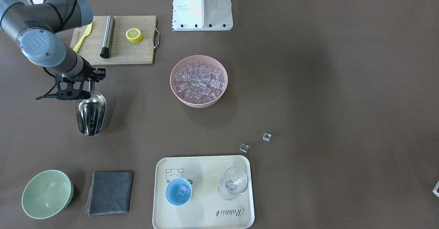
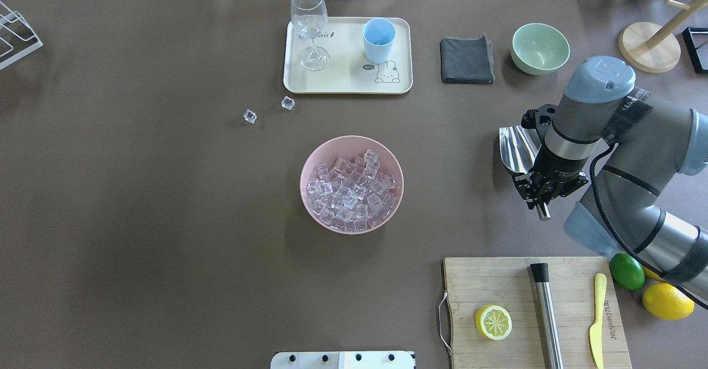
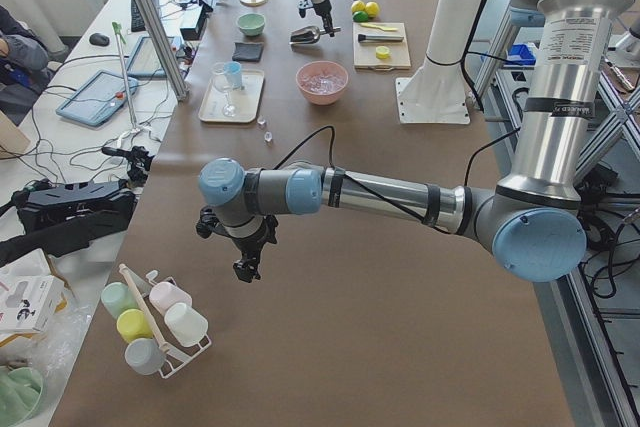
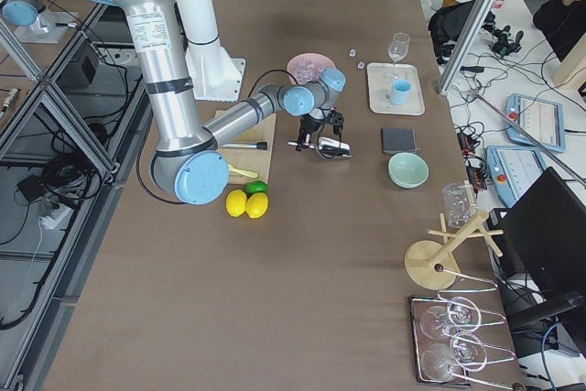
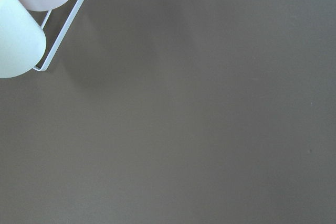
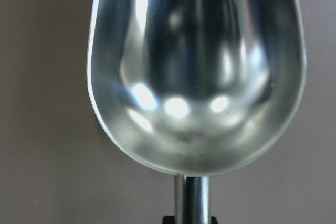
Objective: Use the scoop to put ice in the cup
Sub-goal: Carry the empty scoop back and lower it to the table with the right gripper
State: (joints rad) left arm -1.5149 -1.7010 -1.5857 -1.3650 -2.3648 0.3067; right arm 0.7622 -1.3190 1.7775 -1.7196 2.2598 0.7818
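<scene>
The right end effector [image 1: 76, 86] is clamped narrow on the short handle of the steel scoop [image 1: 91, 114]. The trough reaches out ahead of it, away from the robot's base, open side up. In the right wrist view the trough shows only bright reflections on bare steel. I cannot tell whether the scoop rests on the brown surface [image 1: 325, 84] or hangs just above it.

Off to this end effector's left stands a pink bowl [image 1: 174, 88] heaped with ice [image 1: 200, 79]. Ahead of it and further left, the light-blue cup [image 1: 170, 187] stands on a cream tray [image 1: 205, 167] with ice cubes inside. A clear wine glass [image 1: 233, 182] stands beside the cup on the same tray. Two loose ice cubes [image 1: 244, 148] lie on the surface just off the tray, on the glass's side.

Straight ahead of the end effector are a folded grey cloth [image 1: 109, 193] and a pale green bowl [image 1: 46, 194]. Behind it lies a bamboo cutting board [image 1: 137, 52] with a lemon half [image 1: 134, 35].

The left end effector [image 3: 245, 265] hangs over the surface well away from all of this, near a wire rack of pastel cups [image 3: 150, 322]. It is wide open.
</scene>
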